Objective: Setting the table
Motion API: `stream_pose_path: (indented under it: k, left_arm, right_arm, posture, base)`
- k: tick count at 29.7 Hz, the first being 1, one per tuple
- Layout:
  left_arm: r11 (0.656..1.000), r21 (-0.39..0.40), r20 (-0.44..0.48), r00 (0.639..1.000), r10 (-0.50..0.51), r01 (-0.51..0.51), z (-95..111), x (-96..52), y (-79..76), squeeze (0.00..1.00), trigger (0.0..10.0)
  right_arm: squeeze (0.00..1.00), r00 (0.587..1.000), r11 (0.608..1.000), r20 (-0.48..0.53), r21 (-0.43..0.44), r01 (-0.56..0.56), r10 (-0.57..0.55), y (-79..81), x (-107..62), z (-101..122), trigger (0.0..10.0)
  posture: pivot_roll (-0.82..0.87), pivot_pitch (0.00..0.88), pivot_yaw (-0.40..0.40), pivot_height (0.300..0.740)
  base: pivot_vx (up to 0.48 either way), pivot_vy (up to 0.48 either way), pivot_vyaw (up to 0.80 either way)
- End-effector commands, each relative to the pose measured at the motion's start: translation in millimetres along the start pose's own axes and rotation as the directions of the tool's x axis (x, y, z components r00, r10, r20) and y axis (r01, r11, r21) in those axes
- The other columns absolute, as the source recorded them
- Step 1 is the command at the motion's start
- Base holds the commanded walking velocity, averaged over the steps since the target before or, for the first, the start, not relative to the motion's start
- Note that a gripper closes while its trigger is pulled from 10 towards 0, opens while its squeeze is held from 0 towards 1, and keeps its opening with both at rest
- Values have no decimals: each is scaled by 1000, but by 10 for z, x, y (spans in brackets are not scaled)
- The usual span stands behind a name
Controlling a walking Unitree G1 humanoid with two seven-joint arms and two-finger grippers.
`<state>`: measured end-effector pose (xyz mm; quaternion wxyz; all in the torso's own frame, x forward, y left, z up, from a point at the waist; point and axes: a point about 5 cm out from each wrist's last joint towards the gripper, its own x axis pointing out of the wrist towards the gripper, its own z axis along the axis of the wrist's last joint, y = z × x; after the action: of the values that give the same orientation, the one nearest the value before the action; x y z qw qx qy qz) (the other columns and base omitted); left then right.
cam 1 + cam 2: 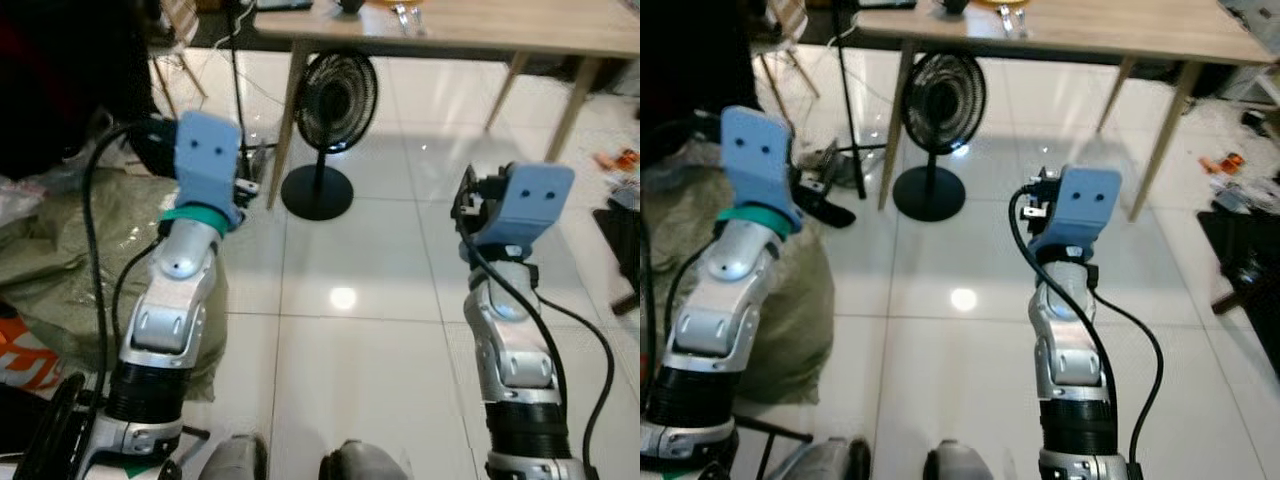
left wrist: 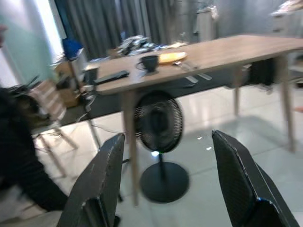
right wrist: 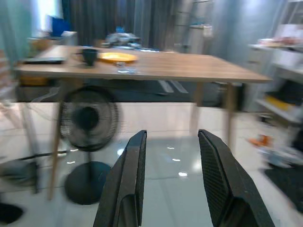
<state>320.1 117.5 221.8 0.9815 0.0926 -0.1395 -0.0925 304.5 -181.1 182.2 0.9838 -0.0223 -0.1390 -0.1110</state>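
Observation:
A light wooden table (image 1: pixel 480 25) stands ahead, across the white tiled floor. On it I see a dark cup (image 2: pixel 150 62), a yellow plate (image 2: pixel 172 57) and some cutlery (image 2: pixel 189 66); the cup (image 3: pixel 89 55) and plate (image 3: pixel 117 57) also appear in the right wrist view. Both arms are raised in front of me and point toward the table. My left gripper (image 2: pixel 168 136) is open and holds nothing. My right gripper (image 3: pixel 172 133) is open too, also with nothing between its fingers. In the head views, blue wrist mounts (image 1: pixel 208 155) (image 1: pixel 530 205) hide the fingers.
A black floor fan (image 1: pixel 330 130) stands by the table's near left leg (image 1: pixel 285 120). A green sack (image 1: pixel 60 250) and cables lie on the floor at my left. Small items and dark objects (image 1: pixel 620 230) lie at the right. A shelf (image 3: pixel 279 71) stands far right.

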Motion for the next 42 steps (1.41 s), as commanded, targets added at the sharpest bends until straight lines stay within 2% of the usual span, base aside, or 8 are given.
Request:
stream_pose_path:
  k: [1, 42]
  left_arm:
    - [1000, 12, -19, 1000, 15, -15, -46, -17, 46, 0, 10000]
    - [1000, 9, -16, 1000, 11, -11, -43, -4, 27, 0, 10000]
  right_arm:
    - [0, 1000, 1000, -9, 8, -6, 6, 29, -17, -20, 10000]
    - [0, 1000, 1000, -9, 5, 2, -2, 16, -19, -20, 10000]
  posture:
    - [-14, 5, -3, 740]
    - [-29, 10, -5, 740]
  base:
    - [-326, 0, 0]
    - [-323, 0, 0]
